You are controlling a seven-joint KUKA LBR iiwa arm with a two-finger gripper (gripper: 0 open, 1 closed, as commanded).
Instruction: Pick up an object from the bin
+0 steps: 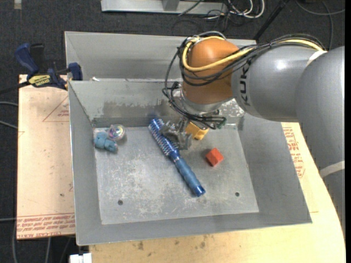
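A blue hairbrush (174, 156) lies diagonally in the middle of the bin, bristle head up-left and handle pointing down-right. My gripper (180, 134) hangs just right of the brush's bristle head, very near it. A yellow-orange piece (196, 130) shows right beside the gripper, partly hidden under the wrist. A small red block (214, 157) lies to the right of the brush handle.
A small light-blue toy with a shiny round part (108, 138) lies at the bin's left side, near the back wall. The arm and its orange dome cover the back middle of the bin.
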